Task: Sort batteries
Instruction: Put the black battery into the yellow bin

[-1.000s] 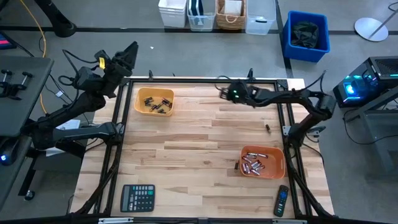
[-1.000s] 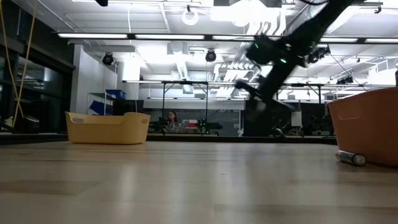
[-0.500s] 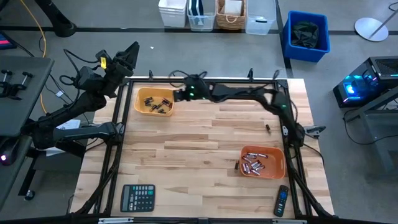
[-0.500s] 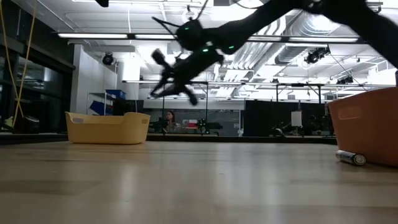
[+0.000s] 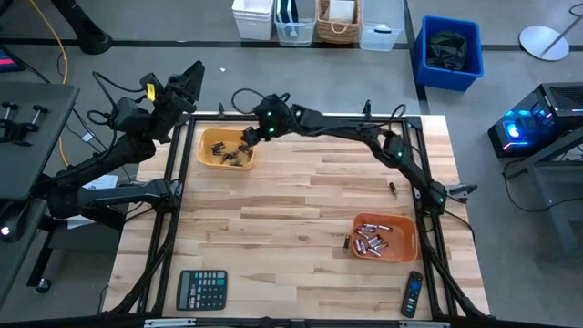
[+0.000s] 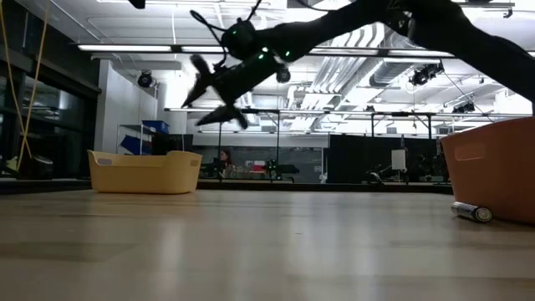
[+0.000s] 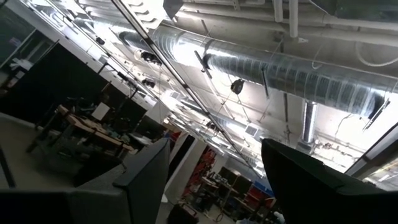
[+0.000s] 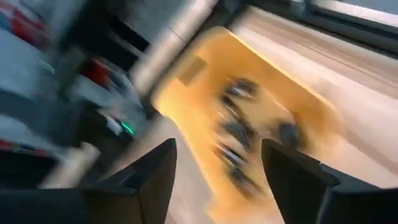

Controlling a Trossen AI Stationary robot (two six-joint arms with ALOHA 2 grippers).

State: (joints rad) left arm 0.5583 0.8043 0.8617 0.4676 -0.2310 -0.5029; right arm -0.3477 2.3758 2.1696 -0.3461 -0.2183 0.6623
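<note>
A yellow bin (image 5: 226,148) with dark batteries (image 5: 239,157) stands at the far left of the table. My right gripper (image 5: 247,137) hangs open just above that bin's right part, and I see nothing between its fingers (image 6: 219,116). The right wrist view is blurred and shows the yellow bin (image 8: 249,130) below the open right gripper (image 8: 217,180). An orange bin (image 5: 385,237) with silvery batteries stands near right. One battery (image 5: 393,189) lies loose on the wood and another battery (image 6: 473,212) lies beside the orange bin. My left gripper (image 5: 191,77) is open, raised beyond the far left corner.
A black calculator (image 5: 201,290) lies at the near left and a black remote control (image 5: 413,294) at the near right edge. My right arm (image 5: 364,137) stretches along the far edge. Bare wood fills the middle of the table (image 5: 291,210).
My right gripper has swept along the far edge from the far middle toward the table's left, rising a little and rolling, and now hangs over the yellow bin. Its fingers have opened. The left arm has kept still.
</note>
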